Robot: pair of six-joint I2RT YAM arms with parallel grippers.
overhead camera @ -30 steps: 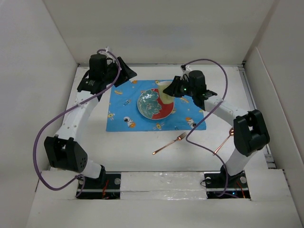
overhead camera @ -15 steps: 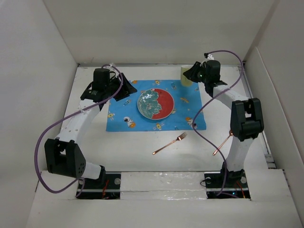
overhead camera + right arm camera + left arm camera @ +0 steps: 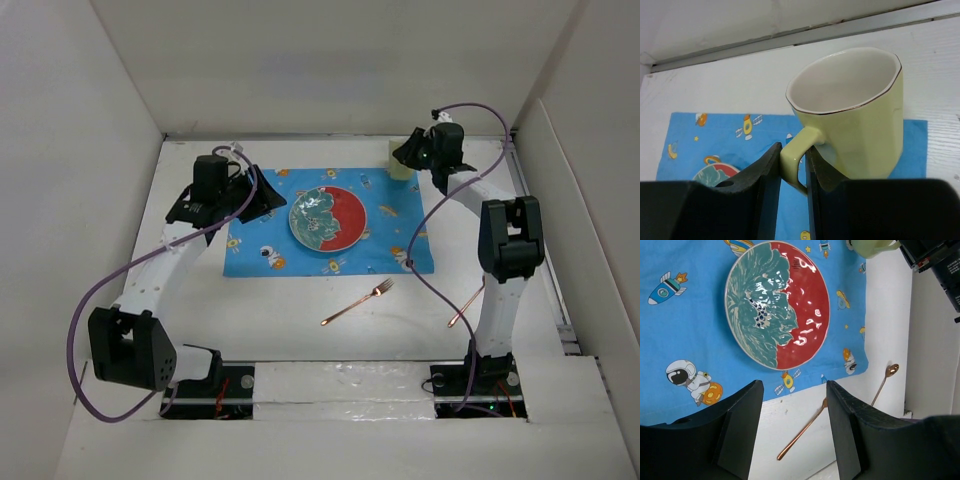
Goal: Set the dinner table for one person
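Dinner surface (image 3: 300, 340): the wide, white matte plane on which everything stands, walled in by white panels.

Near its far middle lies a blue mat (image 3: 250, 245) printed with rockets and astronauts. A round plate (image 3: 328, 220), half teal and half red, sits on the mat. On the bare surface in front of the mat we find a copper-coloured fork (image 3: 356, 302) lying at a slant, well apart from the plate. Further right lies a matching spoon (image 3: 462, 310), its upper end hidden behind the right arm.

Right tool (image 3: 792, 150): narrowed onto the handle of a pale yellow-green mug (image 3: 860, 135), one finger on either side of the loop. The mug is upright, its interior white, at the far right corner of the mat. Its base is hidden behind the tool, so we cannot tell whether it rests on the mat or hangs just above it. In the top view the right tool (image 3: 410, 155) covers part of the mug (image 3: 400, 168).

Left tool (image 3: 792, 410): half open and holding nothing, hanging over the left part of the mat (image 3: 685, 340) beside the plate (image 3: 777, 302). In its wrist view one finger covers the fork's (image 3: 802, 432) tines and the lower end of the spoon's (image 3: 882, 385) handle. The mug (image 3: 867, 246) is cut off by the top edge. From above, the left tool (image 3: 265, 195) sits at the mat's left side, close to the plate.
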